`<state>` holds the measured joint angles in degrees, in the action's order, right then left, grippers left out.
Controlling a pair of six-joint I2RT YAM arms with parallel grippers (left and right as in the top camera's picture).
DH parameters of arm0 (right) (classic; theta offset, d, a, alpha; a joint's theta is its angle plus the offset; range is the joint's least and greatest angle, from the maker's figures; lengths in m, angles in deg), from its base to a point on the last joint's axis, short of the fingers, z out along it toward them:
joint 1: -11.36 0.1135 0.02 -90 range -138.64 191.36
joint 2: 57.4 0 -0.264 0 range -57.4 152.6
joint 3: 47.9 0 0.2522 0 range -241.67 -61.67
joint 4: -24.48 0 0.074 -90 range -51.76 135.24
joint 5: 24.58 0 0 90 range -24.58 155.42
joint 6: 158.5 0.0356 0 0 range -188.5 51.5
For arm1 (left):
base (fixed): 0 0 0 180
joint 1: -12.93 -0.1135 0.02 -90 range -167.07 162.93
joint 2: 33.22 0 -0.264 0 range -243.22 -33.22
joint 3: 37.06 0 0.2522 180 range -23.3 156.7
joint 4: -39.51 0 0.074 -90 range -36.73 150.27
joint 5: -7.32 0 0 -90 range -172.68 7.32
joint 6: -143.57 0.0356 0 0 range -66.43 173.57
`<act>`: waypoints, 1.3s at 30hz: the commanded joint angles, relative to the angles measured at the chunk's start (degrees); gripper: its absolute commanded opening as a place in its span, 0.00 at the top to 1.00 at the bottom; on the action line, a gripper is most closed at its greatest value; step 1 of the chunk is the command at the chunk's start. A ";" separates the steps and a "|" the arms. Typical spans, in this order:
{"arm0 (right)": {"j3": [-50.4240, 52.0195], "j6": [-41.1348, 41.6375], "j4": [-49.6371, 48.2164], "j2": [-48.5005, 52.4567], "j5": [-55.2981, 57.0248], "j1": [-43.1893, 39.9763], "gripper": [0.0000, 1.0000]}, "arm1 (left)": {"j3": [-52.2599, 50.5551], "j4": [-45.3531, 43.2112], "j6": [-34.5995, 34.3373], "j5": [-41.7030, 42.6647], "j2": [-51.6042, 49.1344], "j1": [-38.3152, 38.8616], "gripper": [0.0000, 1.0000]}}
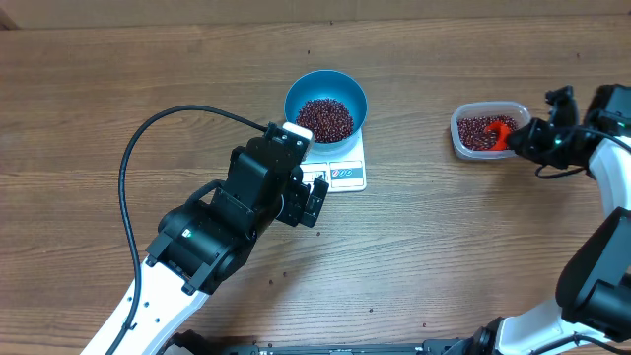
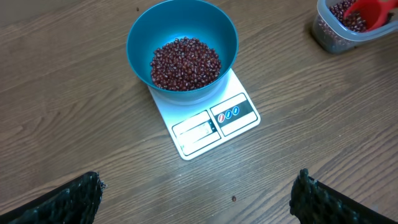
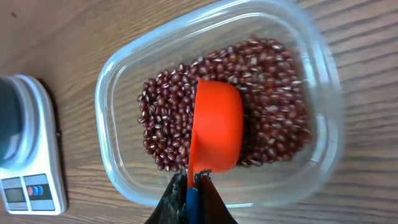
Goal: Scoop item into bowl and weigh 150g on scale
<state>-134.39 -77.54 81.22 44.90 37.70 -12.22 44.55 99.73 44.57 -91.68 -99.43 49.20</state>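
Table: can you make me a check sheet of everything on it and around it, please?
Surface: wooden table, bare wood around the things.
Job's things: blue bowl stands on the white scale, with beans heaped inside; the display is too small to read.
Other things: clear tub to the right, apart from the scale, holding more beans and an orange scoop.
Clutter: tiny dark specks on the wood, too small to tell what.
Grippers: left gripper has jaws wide open and empty, near the scale; right gripper has jaws shut on the scoop's handle.
Cables: black cable loops over the left arm.
Surroundings: dark bar at the near edge; nothing else seen.
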 commanded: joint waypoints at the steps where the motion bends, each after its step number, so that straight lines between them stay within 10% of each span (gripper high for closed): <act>1: 0.04 -0.46 -0.22 0.37 4.13 2.49 0.96 | 0.22 -0.15 -0.42 -0.37 0.98 -0.26 0.00; 39: 0.04 3.26 -1.90 0.39 -7.06 3.65 0.96 | 0.22 -0.15 -0.42 -0.37 0.98 -0.26 0.01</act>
<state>-134.39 -74.56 79.82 44.90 32.98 -8.85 44.55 99.73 44.57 -91.68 -99.43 49.20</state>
